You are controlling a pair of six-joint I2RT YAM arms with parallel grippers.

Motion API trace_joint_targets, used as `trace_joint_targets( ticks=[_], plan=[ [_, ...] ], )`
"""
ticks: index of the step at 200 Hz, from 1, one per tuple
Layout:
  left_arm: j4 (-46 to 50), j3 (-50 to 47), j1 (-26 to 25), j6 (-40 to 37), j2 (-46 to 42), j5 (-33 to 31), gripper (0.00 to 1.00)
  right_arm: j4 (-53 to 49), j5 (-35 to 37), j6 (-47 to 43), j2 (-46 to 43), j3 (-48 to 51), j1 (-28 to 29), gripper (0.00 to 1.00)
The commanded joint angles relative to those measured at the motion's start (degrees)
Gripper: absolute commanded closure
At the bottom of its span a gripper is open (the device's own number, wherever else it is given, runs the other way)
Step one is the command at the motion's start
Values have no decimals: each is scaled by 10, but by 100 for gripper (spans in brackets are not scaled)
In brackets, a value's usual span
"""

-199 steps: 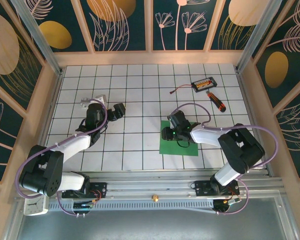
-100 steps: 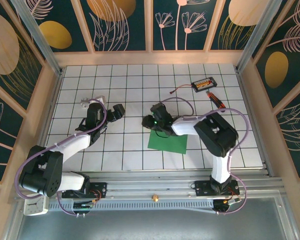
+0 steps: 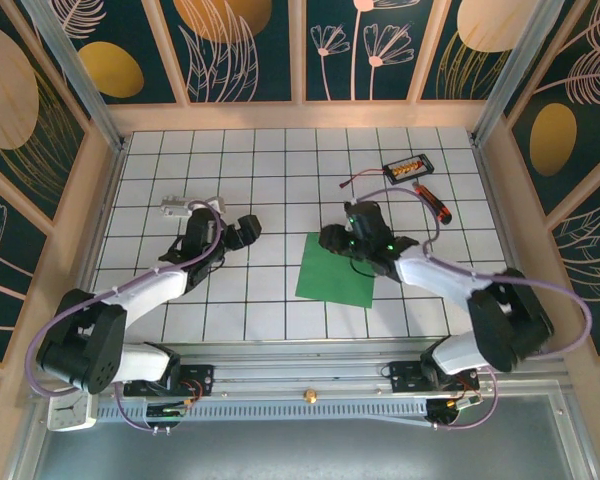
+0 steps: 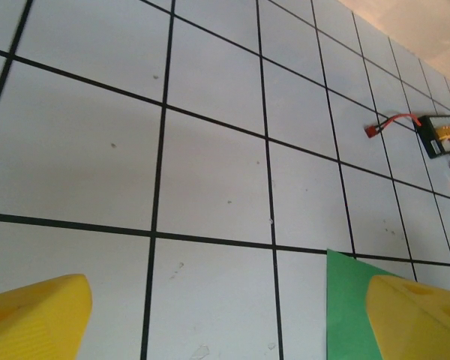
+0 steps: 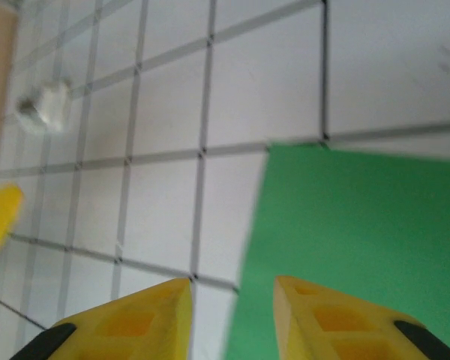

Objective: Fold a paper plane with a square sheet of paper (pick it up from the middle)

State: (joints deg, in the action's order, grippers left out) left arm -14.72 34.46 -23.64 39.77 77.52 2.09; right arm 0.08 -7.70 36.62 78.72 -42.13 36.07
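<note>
A: White tiled table [image 3: 230,160], black grid. The green sheet of paper [image 3: 335,272] is lying flat near the front edge, between the arms and closer to the right one.

B: Handling?

A: I'm judging it thin, very light and floppy. It's probably sliding on the tiles if nudged, and it's creasing at any stray squeeze. Nothing is standing up to pinch. The task is asking for a middle pickup, so I'd be pinching up a ridge at the centre, not dragging a corner.

B: Jaws?

A: On the left gripper [image 3: 242,232] they're standing wide apart and empty, and it's hanging well left of the sheet. The right gripper [image 3: 332,238] is sitting over the sheet's far left corner with a narrow gap between its jaws, gripping nothing. I can't tell whether it's touching the paper.

B: Views?

A: Overhead is giving the whole square, slightly skewed to the grid, with the black box [image 3: 408,168] and screwdriver [image 3: 432,203] close together at back right. The right wrist is showing the sheet's left edge running between its fingers [image 5: 135,326] — the arm isn't covering that from above. The left wrist is catching just one green corner [image 4: 349,307].
</note>
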Motion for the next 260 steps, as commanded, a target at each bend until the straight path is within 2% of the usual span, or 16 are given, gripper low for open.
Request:
trace_joint_targets(
  ticks=[1, 21, 67, 115, 154, 195, 215, 232, 260],
  plan=[
    [12, 25, -10, 8, 22, 22, 7, -153, -4, -47, -51, 53, -4, 68],
    [22, 39, -27, 5, 34, 22, 8, -165, -2, -41, -69, 85, -14, 73],
    [30, 46, -44, 10, 45, 49, 4, -95, -16, 7, -55, 143, -13, 80],
    [35, 41, -45, 5, 40, 70, 2, -7, 1, 102, -26, 158, 34, 84],
    [62, 39, -45, -3, 28, 61, 3, 92, 30, 174, 56, 122, 78, 86],
    [91, 40, -46, -14, 18, 42, 4, 149, 2, 141, 158, 14, 94, 85],
    [121, 60, -59, -19, 23, 19, 4, 140, -1, 111, 131, 8, 87, 79],
    [155, 100, -90, -28, 50, -11, 3, 94, 17, 66, 78, 16, 59, 67],
    [254, 218, -157, -56, 151, -39, 1, 6, 32, -36, -7, 26, -44, 43]
  ],
)
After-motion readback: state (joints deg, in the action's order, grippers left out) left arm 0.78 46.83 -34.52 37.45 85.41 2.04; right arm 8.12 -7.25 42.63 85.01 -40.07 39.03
